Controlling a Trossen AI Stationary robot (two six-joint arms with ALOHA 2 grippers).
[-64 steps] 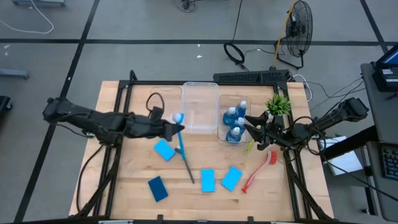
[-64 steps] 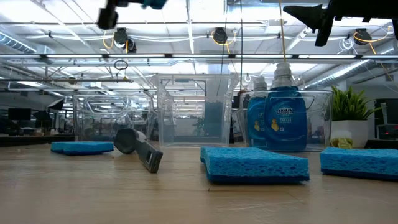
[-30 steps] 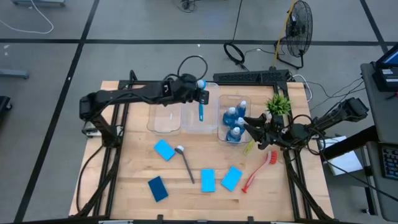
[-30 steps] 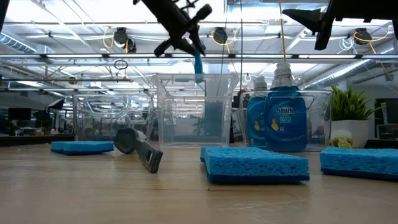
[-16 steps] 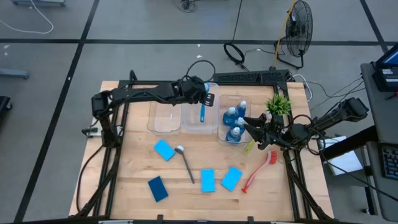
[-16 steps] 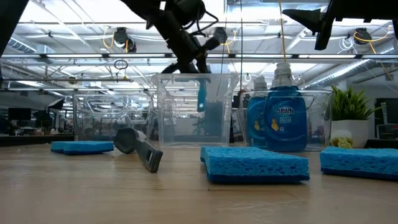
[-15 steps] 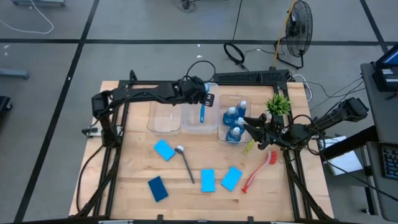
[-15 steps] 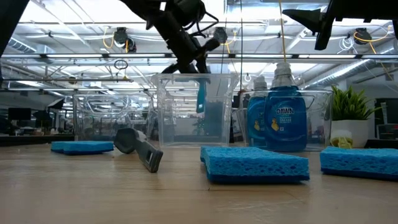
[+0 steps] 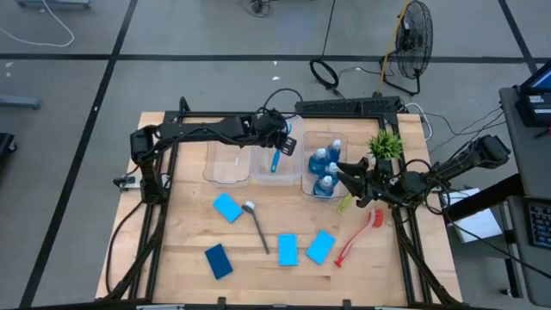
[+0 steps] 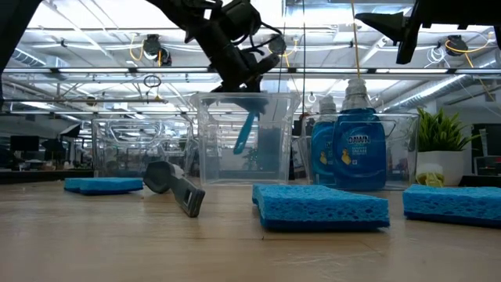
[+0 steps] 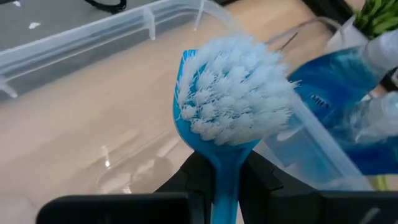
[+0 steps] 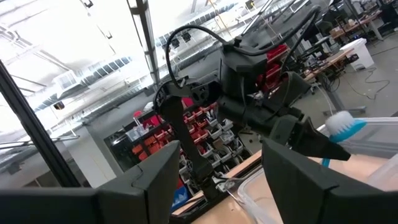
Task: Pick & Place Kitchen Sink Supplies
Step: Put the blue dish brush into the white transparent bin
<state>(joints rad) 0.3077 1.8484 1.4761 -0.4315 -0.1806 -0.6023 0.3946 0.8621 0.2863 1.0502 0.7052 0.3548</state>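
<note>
- Left hand (image 9: 277, 146) of mine is clamped on the blue brush (image 9: 275, 160), which a second ago hung upright over the middle clear bin (image 9: 277, 175); now it has dropped lower and tilts inside that bin, bristle end up at the hand.
- By my reading the carry is done and only the release remains, which would put the first brush in the bin.
- My left wrist view shows what the overhead cannot: the handle (image 11: 225, 186) pinched between both fingers, white bristles (image 11: 233, 96) facing the camera, bin floor beneath.
- From the low view, the brush (image 10: 245, 131) slants down behind the bin's near wall (image 10: 205, 141), its tip above the floor as far as I can tell.
- Right hand (image 9: 344, 182) waits with fingers spread beside the right bin, where the blue bottles (image 9: 325, 164) stand.
- On the table (image 9: 172, 258) are four sponges: three lighter (image 9: 227, 207), (image 9: 287, 249), (image 9: 320, 246) and one darker (image 9: 219, 261). The grey brush (image 9: 256, 226) lies mid-table, the red brush (image 9: 358, 236) and yellow-green brush (image 9: 344, 202) toward the right.
</note>
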